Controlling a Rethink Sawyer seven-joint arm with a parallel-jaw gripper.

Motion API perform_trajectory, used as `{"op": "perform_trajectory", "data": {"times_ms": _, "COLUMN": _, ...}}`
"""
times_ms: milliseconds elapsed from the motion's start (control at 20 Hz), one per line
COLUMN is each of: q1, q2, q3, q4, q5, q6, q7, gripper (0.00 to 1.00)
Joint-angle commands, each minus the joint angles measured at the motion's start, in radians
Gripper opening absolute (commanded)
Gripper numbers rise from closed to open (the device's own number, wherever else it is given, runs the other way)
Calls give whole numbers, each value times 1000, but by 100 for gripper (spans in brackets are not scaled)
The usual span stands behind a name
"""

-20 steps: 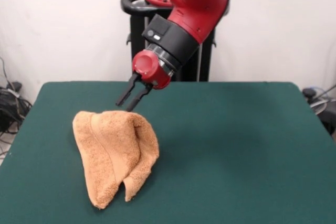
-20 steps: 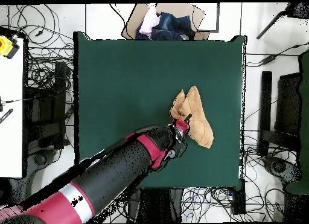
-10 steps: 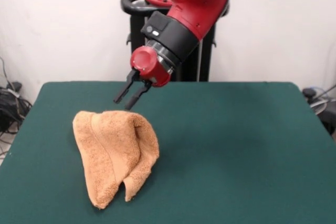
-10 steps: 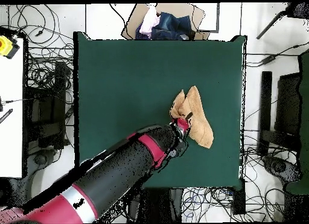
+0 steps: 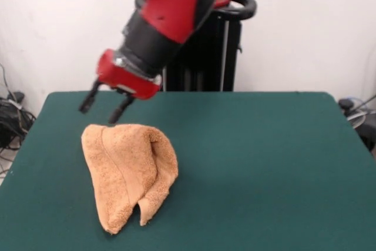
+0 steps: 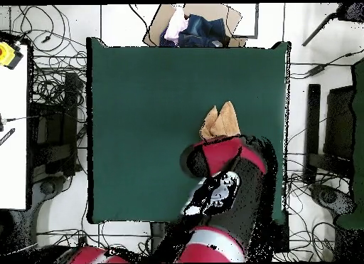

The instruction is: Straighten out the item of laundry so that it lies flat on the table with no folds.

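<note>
The arm is swinging across the front view toward the picture's left: the gripper [image 5: 104,105], which half a second ago hung above the towel's far right part, is now hovering over the far left corner of the towel [image 5: 130,167], and its wrist is turning so that the red end plate faces more downward. Its two black fingers [image 5: 120,110] are standing spread apart with nothing between them, as wide as in the earlier frames, and their tips are hanging just above the cloth without touching it.

The towel is lying unchanged on the green table [image 5: 264,168], in the same bunched, folded heap: a broad rounded far part tapering to two hanging points toward the camera, one layer doubled over another along a ridge.

In the overhead view the arm is now covering much of the towel [image 6: 222,121], leaving only its two pointed ends showing on the table [image 6: 142,112], where earlier nearly the whole cloth was visible.
</note>
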Motion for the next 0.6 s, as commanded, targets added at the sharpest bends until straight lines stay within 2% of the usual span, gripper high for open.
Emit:
{"op": "perform_trajectory", "data": {"times_ms": 50, "q1": -148, "q2": -91, "q3": 437, "q4": -87, "q5": 86, "q6": 230, "q7": -344, "gripper": 100}}
{"op": "perform_trajectory", "data": {"times_ms": 300, "q1": -209, "q2": -80, "q3": 507, "q4": -129, "q5": 70, "q6": 288, "q7": -391, "gripper": 100}}
{"op": "perform_trajectory", "data": {"times_ms": 600, "q1": -206, "q2": -58, "q3": 505, "q4": -139, "q5": 15, "q6": 246, "q7": -355, "gripper": 100}}
